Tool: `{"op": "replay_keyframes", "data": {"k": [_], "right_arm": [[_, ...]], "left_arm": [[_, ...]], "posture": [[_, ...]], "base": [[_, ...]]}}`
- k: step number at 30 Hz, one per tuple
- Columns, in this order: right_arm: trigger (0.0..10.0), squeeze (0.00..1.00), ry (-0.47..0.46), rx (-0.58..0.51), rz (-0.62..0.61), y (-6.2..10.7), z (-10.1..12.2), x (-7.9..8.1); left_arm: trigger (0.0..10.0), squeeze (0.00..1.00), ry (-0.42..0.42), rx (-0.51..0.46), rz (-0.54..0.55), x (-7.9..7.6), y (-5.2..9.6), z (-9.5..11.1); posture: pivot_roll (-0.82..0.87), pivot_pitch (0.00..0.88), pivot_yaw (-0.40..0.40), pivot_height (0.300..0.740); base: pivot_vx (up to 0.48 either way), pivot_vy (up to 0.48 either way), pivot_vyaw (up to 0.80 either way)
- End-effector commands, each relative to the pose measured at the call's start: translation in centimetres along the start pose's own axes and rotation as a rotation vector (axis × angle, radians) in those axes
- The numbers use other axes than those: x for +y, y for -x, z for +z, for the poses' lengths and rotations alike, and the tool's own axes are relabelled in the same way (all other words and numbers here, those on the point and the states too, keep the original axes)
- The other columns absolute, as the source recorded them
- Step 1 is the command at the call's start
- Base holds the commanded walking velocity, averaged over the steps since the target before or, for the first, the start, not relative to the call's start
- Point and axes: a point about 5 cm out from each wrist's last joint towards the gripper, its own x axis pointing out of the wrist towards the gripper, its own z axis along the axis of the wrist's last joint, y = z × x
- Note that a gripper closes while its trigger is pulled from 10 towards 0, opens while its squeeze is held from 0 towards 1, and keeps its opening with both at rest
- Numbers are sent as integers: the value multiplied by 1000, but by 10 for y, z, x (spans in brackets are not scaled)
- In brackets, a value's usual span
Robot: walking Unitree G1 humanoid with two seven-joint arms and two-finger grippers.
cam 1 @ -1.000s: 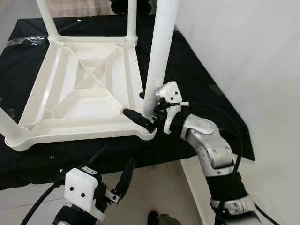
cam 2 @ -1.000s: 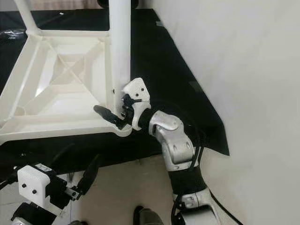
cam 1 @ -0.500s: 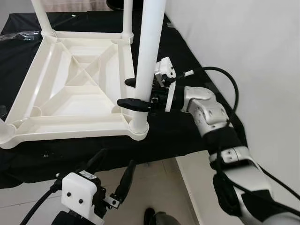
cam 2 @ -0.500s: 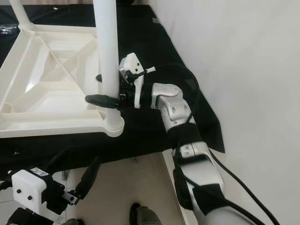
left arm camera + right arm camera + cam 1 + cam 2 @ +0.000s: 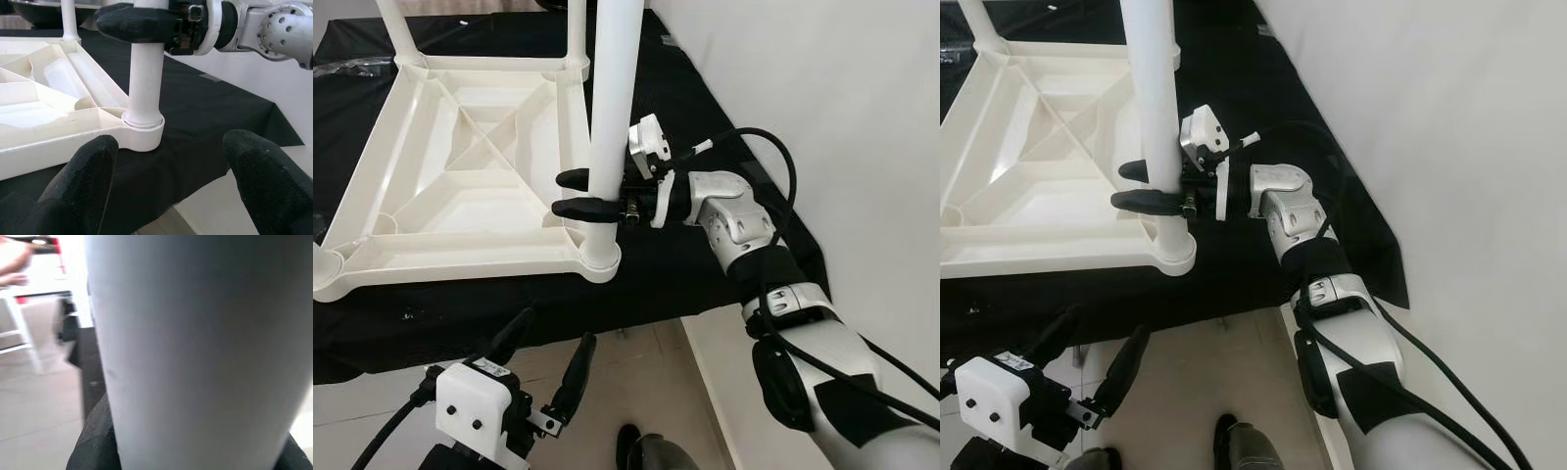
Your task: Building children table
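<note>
Two black fingers are clamped around the near leg (image 5: 610,108) of the upturned white children table (image 5: 460,176), and that's the right gripper (image 5: 585,194) doing the holding, one finger on each side of the tube, a little above the corner socket (image 5: 598,257) where the leg stands upright. In the left eye view the tabletop lies underside up on a desk draped in black cloth (image 5: 705,264), its ribbed cross bracing plain to see, with two more legs rising at the far corners. At about the height of the desk top, the left gripper (image 5: 543,357) hangs in front of the desk edge, fingers spread apart and holding nothing.

Over to the right eye view: same grip, the right arm (image 5: 1302,235) reaching in from the white wall side, its cable looping over the cloth. The left gripper's white housing (image 5: 994,392) sits at the lower corner above pale floor tiles.

Left wrist view now: its own two fingertips (image 5: 88,171) stand wide apart, looking slightly down at the socket, the leg seated in it, and the right gripper wrapped round the tube above.

Right wrist view: the white leg (image 5: 195,352) looms very close, blurred, with black finger edges at its base.
</note>
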Motion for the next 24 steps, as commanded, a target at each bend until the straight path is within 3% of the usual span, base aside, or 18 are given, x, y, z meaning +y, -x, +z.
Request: {"op": "replay_keyframes", "data": {"k": [1,2,3,5,6,8,10,14,17,18,20,21,24], "right_arm": [[0,0,-26,153,-360,8,-25,-10],[0,0,-26,153,-360,8,-25,-10],[0,0,-82,162,-628,7,-38,4],[0,0,-118,176,-859,0,-44,53],[0,0,-118,176,-859,0,-44,53],[0,0,-121,160,-876,-4,-41,68],[0,0,-141,149,-865,-14,-50,63],[0,0,-106,102,-830,-29,-42,53],[0,0,-115,106,-860,-33,-34,57],[10000,0,-120,107,-850,-33,-31,61],[10000,0,-124,106,-831,-34,-28,65],[10000,384,-130,90,-785,-34,-26,67],[10000,384,-135,63,-719,-35,-25,70]], "left_arm": [[10000,0,4,23,1,-1,1,-4],[10000,0,4,23,1,-1,1,-4],[10000,0,2,23,3,1,1,-4],[10000,0,-2,20,4,5,-2,-5],[10000,0,-2,20,4,5,-2,-5],[10000,0,-3,20,4,6,-4,-5],[10000,0,2,18,-3,7,-7,-8],[10000,0,-3,11,1,8,-10,-12],[10000,0,-9,5,9,8,-11,-12],[10000,0,-14,4,14,9,-11,-11],[10000,0,-19,2,20,9,-10,-11],[10000,0,-20,2,20,9,-10,-11],[10000,0,-20,2,20,9,-9,-11]], "posture": [[113,268,-147,740],[113,268,-147,740],[85,265,-144,740],[69,266,-121,740],[69,266,-121,740],[69,266,-121,740],[78,229,-116,740],[81,211,-130,740],[81,211,-130,740],[84,208,-133,740],[84,208,-133,740],[86,214,-135,740],[86,214,-135,740]], "base": [[0,0,0],[0,0,0],[0,0,0],[0,0,0],[0,0,0],[0,0,0],[0,0,0],[0,0,0],[0,0,0],[0,0,0],[0,0,0],[0,0,0],[0,0,0]]}}
